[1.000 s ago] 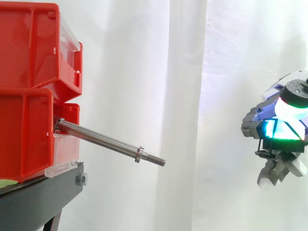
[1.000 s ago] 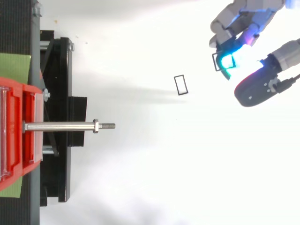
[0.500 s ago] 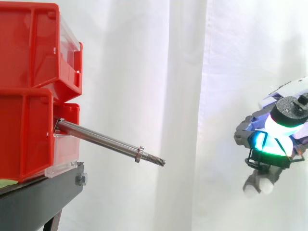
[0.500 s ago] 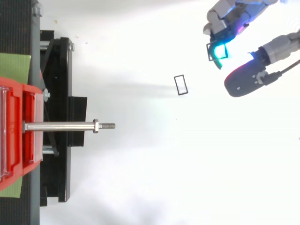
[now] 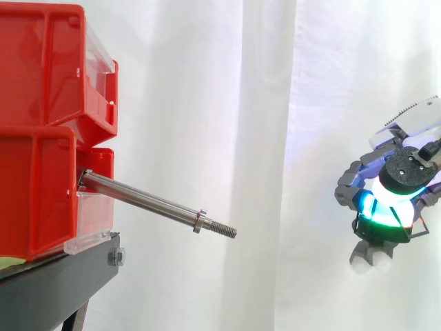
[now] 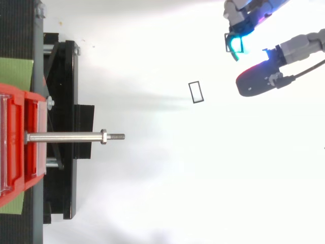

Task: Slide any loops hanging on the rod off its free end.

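- Since the rod [image 5: 148, 201] juts bare from the red bins [image 5: 41, 138], nothing hangs there to slide off.
- One loop [image 6: 196, 92] lies on the white surface [image 6: 167, 193]; the hand [image 5: 386, 207], well clear of the rod, pinches a second loop [image 6: 227, 43].

- A robotics test lab.
- A plain white curtain [image 5: 275, 103] closes off the background.
- Stacked red bins [image 5: 41, 138] sit on a black stand [image 5: 62, 283], with a steel rod [image 5: 151, 205] jutting out.

Polished metal rod [image 5: 145, 199], glossy red plastic bins [image 5: 41, 76], matt black stand [image 5: 62, 279], soft white cloth curtain [image 5: 207, 103]
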